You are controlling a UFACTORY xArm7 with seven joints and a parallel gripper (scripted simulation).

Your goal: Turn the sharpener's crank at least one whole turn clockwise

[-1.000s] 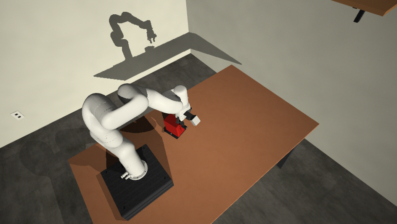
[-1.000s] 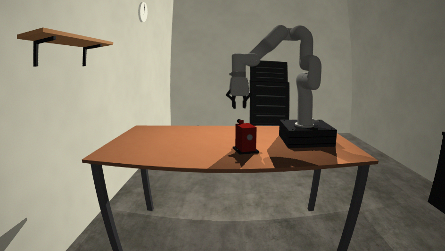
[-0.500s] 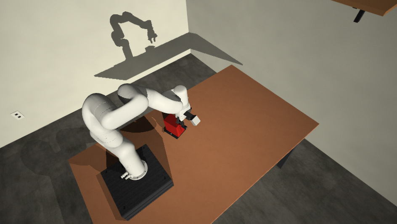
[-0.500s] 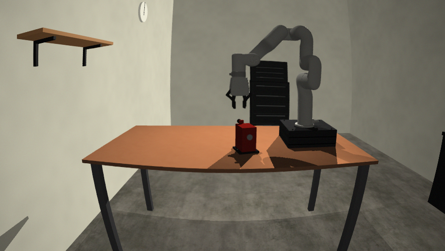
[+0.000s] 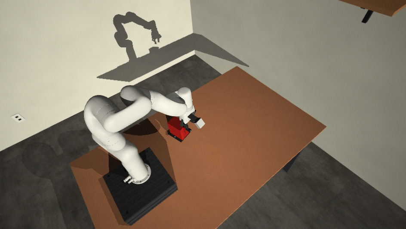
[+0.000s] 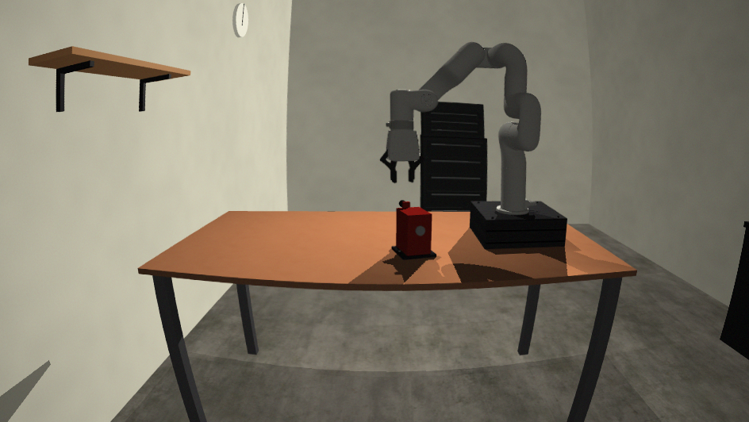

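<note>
pincer [image 6: 401, 175] open above sharpener [image 6: 413, 231], table [image 6: 293, 246]

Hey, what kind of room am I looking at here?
Probably a small workshop or test room: a robot arm bolted to a wooden table, a red pencil sharpener, bare walls with a shelf and wall clock.

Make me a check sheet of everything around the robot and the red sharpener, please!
Surface: brown table, arm's black base block on it.
Job's things: red pencil sharpener upright on its black plate; crank knob at the top.
Clutter: nothing seen.
Grippers: gripper hangs above the knob, jaws open, holding nothing, clear gap below.
Cables: nothing seen.
Surroundings: wall shelf, round clock, dark drawer cabinet behind the table, wall socket.
</note>
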